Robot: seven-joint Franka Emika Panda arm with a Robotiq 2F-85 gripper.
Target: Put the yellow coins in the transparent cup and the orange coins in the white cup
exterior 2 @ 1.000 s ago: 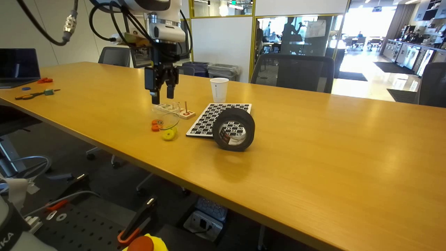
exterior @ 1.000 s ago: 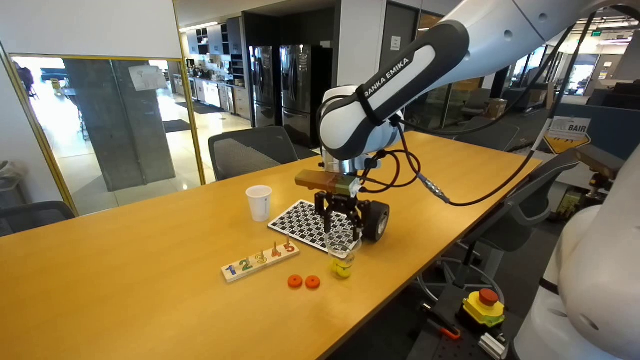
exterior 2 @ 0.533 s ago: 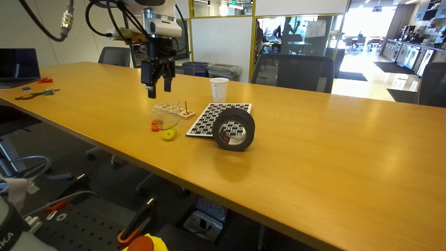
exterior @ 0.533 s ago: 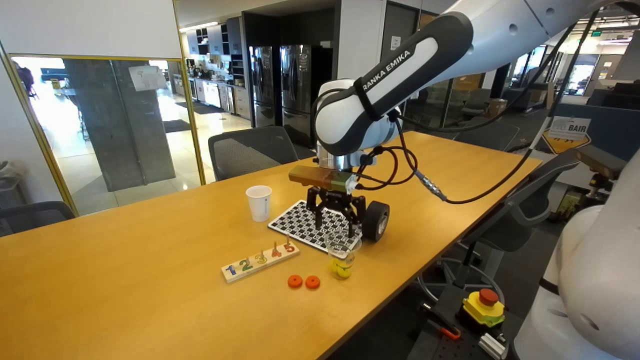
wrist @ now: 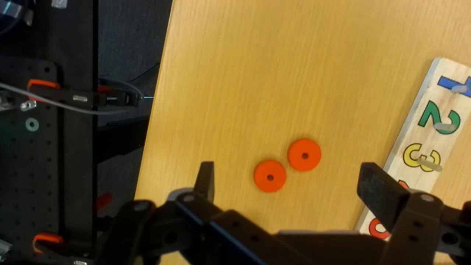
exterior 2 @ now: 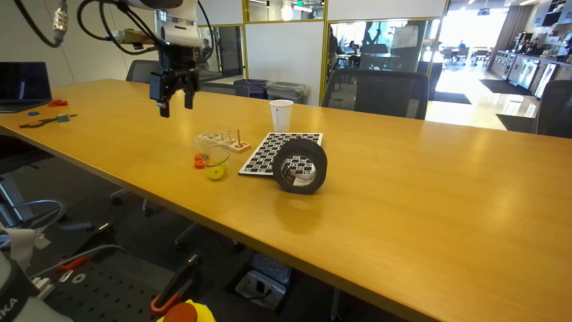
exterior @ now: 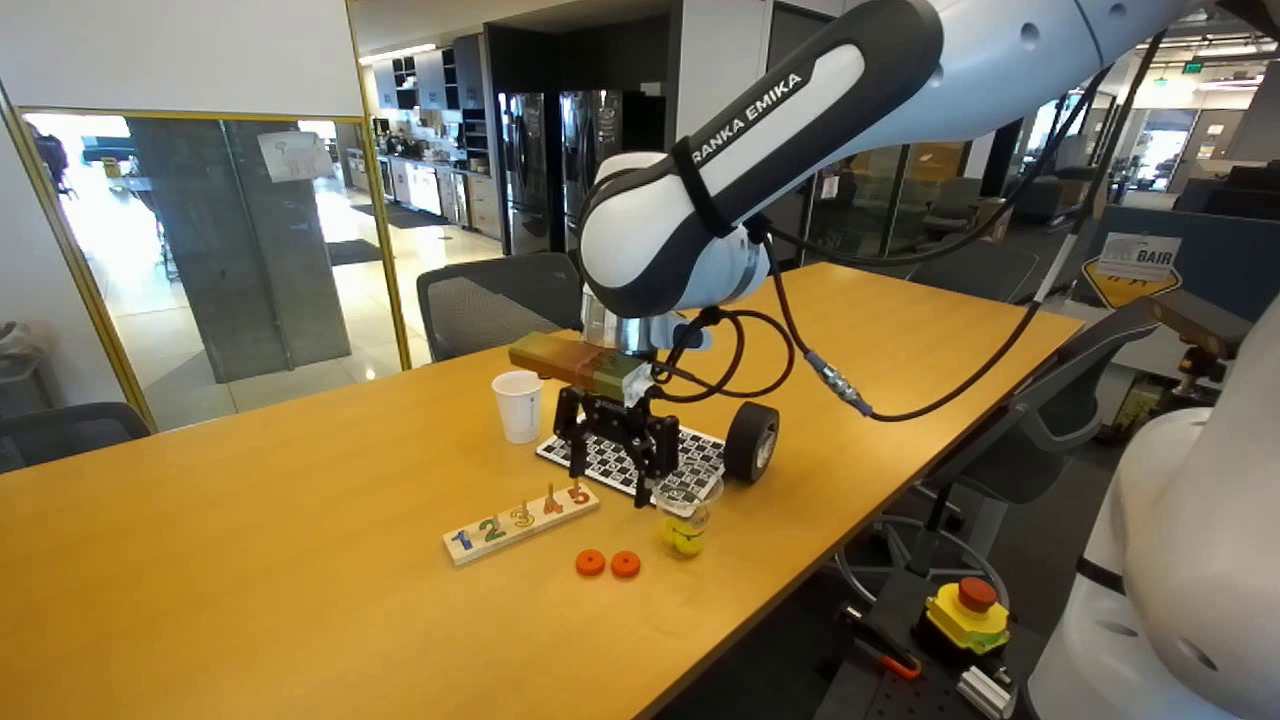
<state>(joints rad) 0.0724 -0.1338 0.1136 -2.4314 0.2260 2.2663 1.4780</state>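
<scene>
Two orange coins (wrist: 270, 176), flat discs with a central hole, lie side by side on the table. The wrist view looks down on them between the spread fingers of my gripper (wrist: 289, 175), which is open, empty and above table height. The transparent cup (exterior: 690, 497) stands close by, with yellow coins (exterior: 687, 541) showing through its lower part; how many is hard to tell. In an exterior view the orange coins (exterior 2: 199, 161) are partly behind that cup (exterior 2: 214, 142). The white cup (exterior: 518, 408) stands upright farther back, apart from my gripper (exterior 2: 177, 109).
A numbered peg board (exterior: 520, 525) lies beside the orange coins, under my right finger in the wrist view. A checkered board (exterior 2: 263, 154) and an upright black tape roll (exterior 2: 279, 176) are past the transparent cup. The table edge (wrist: 154, 99) runs left of the coins.
My gripper has moved away from over the transparent cup, leftward in both exterior views, and its fingers have spread somewhat wider. Cups and coins have stayed in place.
</scene>
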